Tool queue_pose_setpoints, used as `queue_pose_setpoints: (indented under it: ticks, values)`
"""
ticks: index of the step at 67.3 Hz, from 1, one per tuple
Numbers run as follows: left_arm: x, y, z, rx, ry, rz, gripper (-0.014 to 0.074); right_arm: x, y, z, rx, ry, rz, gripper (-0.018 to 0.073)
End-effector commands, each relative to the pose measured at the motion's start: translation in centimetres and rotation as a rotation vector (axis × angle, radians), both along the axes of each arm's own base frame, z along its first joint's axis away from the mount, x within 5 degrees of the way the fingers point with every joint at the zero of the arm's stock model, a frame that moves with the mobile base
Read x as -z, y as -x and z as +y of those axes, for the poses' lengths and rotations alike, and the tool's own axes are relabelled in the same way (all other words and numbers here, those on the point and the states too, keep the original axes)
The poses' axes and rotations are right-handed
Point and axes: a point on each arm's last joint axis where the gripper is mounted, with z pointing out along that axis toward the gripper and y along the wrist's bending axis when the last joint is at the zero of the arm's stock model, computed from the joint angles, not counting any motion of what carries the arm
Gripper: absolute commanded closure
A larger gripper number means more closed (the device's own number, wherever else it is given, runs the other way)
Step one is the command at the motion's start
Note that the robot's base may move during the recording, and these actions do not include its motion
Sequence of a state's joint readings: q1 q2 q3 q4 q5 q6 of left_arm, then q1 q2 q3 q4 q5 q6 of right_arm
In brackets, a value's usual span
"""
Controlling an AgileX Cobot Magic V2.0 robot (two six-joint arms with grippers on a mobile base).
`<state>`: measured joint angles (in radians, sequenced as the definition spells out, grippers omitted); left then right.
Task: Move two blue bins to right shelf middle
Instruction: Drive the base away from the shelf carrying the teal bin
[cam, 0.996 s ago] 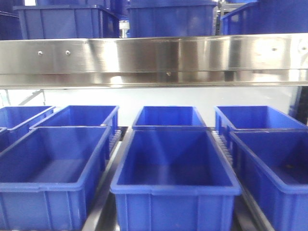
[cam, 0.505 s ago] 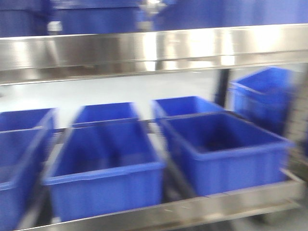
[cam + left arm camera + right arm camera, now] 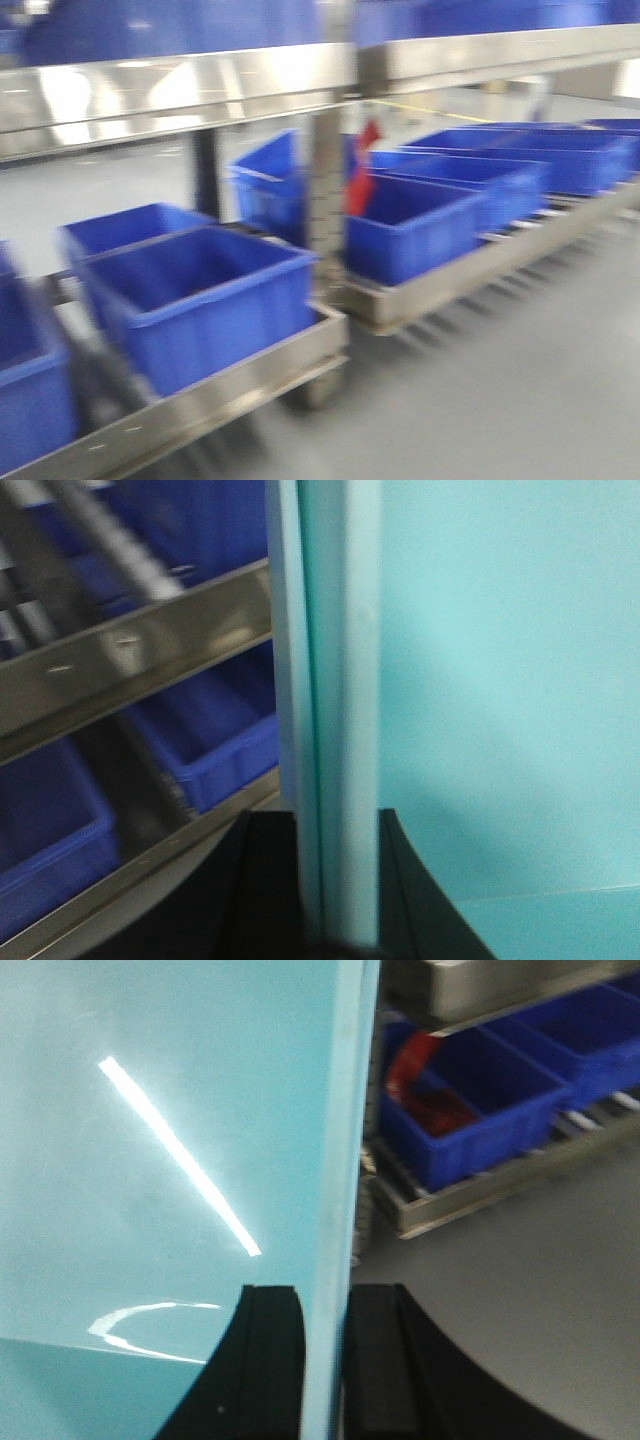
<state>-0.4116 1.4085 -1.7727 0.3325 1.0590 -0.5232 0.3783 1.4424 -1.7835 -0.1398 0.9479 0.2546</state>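
A pale sky-blue bin fills both wrist views; its smooth inner wall (image 3: pixel 500 680) shows in the left wrist view and again in the right wrist view (image 3: pixel 150 1110). My left gripper (image 3: pixel 335 880) is shut on the bin's upright rim (image 3: pixel 340 680), one black finger on each side. The rim there looks double-layered; I cannot tell if two bins are nested. My right gripper (image 3: pixel 322 1360) is shut on the opposite rim (image 3: pixel 340 1160) the same way. The bin and both grippers are out of the front view.
The blurred front view shows a steel shelf beam (image 3: pixel 180 90), a post (image 3: pixel 325 200) and dark blue crates (image 3: pixel 200 300) on the lower left level. A second rack at right holds more crates (image 3: pixel 430 215), one with a red thing (image 3: pixel 362 175). Grey floor (image 3: pixel 500 380) lies in front.
The front view has swung right: the crates slid left and out of frame, and the post and a second rack of crates came into view.
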Motion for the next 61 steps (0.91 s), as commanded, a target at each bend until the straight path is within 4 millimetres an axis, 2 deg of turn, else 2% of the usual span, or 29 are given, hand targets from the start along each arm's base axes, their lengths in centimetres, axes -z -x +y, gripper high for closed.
queue_pose_setpoints:
  ticks: [1,61]
  values:
    - [-1.74,0.22,-0.18,0.031,0.033,-0.133,0.0707,-1.7,0.52,0.06,-0.024,-0.039,-0.107,0.0722]
    - [-1.74,0.22,-0.18,0.031,0.033,-0.133,0.0707,-1.7,0.52,0.06,-0.024,-0.039,-0.107,0.0722]
